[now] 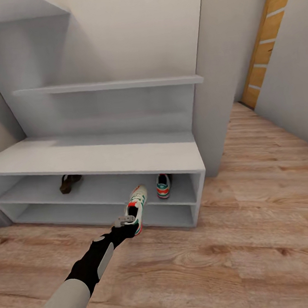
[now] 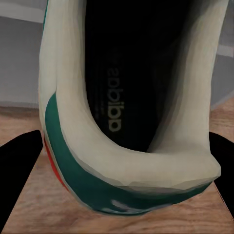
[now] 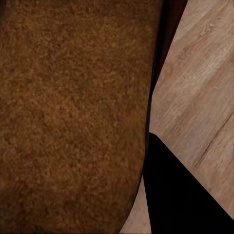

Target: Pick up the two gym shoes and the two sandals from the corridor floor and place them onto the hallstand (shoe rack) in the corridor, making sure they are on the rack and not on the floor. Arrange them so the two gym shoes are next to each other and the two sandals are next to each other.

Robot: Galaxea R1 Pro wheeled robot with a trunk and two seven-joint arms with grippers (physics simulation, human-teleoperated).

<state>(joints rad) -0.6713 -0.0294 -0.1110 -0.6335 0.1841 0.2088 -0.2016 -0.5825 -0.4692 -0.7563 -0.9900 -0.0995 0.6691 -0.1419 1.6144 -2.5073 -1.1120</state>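
Left pincer (image 1: 125, 220) clamped on heel of gym shoe (image 1: 136, 208), held in front of hallstand (image 1: 93, 157) above floor (image 1: 255, 238). 2nd gym shoe (image 1: 163, 186) and sandal (image 1: 68, 183) sat on shelf. Right wrist view showed brown sandal insole (image 3: 73, 112) close up; right pincer state unclear.

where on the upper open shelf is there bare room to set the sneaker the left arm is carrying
Bare stretch between the dark brown strapped sandal at its left end and the white green-striped sneaker at its right end. Crowded only at those ends. The left pincer holds the other white sneaker.
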